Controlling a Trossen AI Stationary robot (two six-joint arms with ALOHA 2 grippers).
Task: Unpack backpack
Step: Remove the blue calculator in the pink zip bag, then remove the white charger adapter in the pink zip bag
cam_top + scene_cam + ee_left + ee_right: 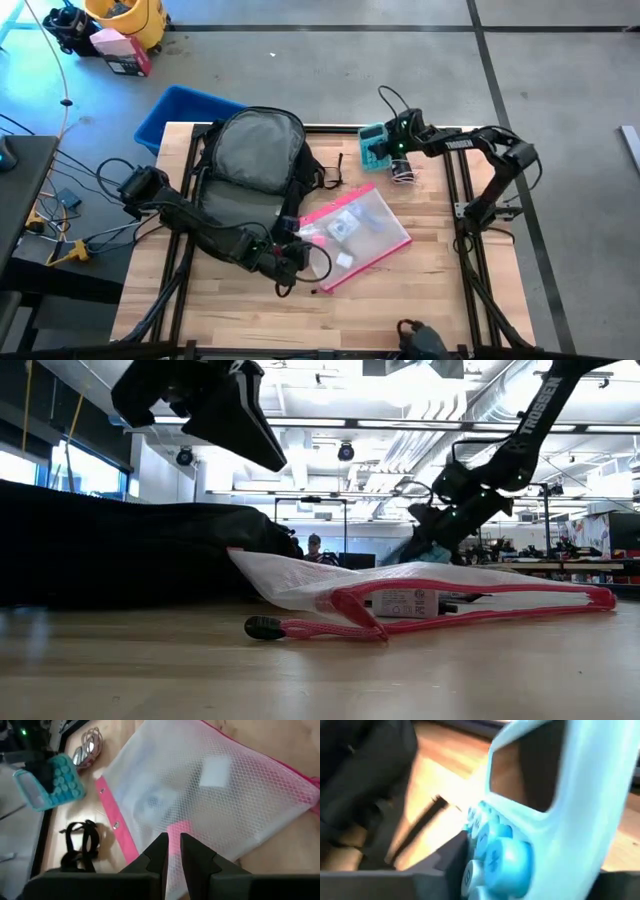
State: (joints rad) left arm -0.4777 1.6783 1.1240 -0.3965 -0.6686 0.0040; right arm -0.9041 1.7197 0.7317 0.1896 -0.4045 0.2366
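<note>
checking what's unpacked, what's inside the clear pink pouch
Through the pouch mesh show small white packets and a pale, blurred item. Anything beneath them is hidden, and none can be identified.

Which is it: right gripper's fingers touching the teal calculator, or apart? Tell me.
Touching. In the right wrist view, a dark finger lies against the teal calculator beside its buttons, no gap showing.

The backpack (255, 165) is black with a grey inner lining facing up. It lies flat on the table (230, 320), near its far left corner, straps spread.
</note>
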